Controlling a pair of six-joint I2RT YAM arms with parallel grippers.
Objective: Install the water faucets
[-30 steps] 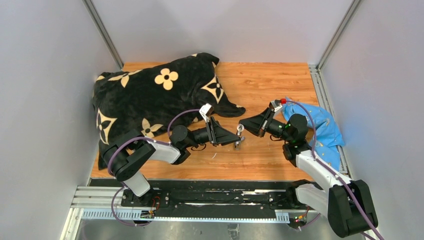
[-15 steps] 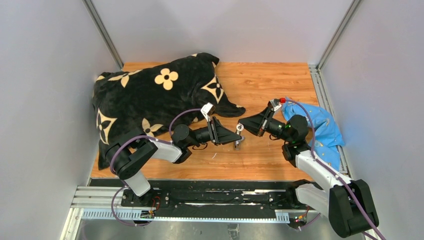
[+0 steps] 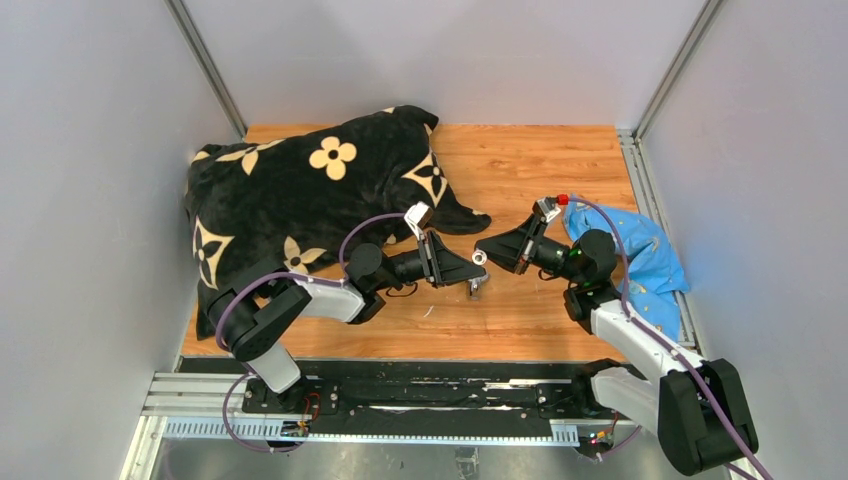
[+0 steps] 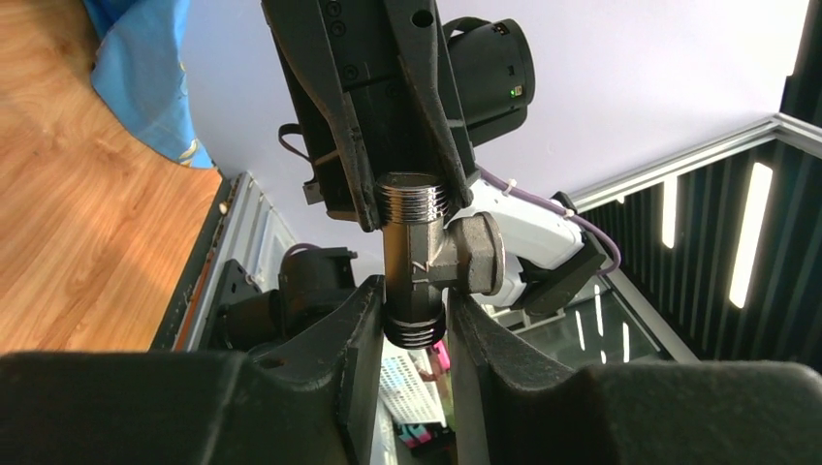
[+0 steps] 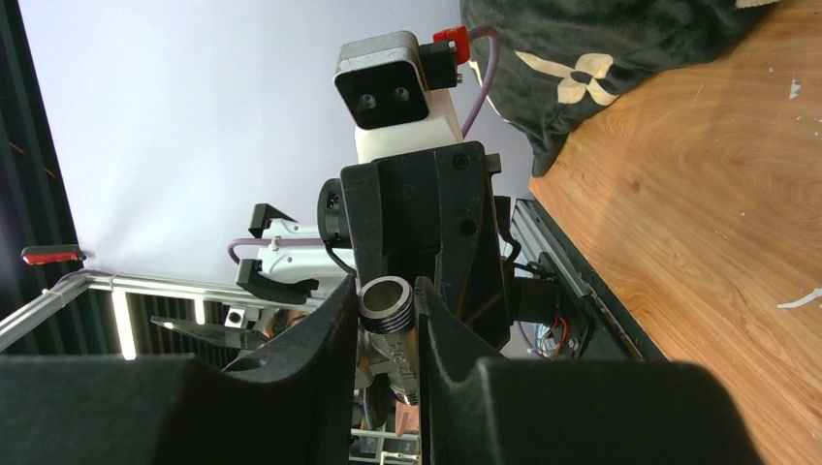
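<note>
The T-shaped chrome tap piece hangs above the wooden table between my two grippers. My left gripper is shut on its lower threaded end; in the left wrist view the tap stands upright between my left fingers. My right gripper comes from the right and is closed round the upper threaded end. In the right wrist view that open threaded end sits pinched between my right fingers. I cannot make out the short stubby fitting apart from the tap.
A black blanket with tan flowers covers the table's left and back-left. A blue plastic bag lies at the right edge behind my right arm. Grey walls enclose the table; a metal rail runs along the near edge.
My right gripper has barely moved and its fingers still enclose the tap's upper end. My left gripper has closed on the tap, shifting only slightly.
</note>
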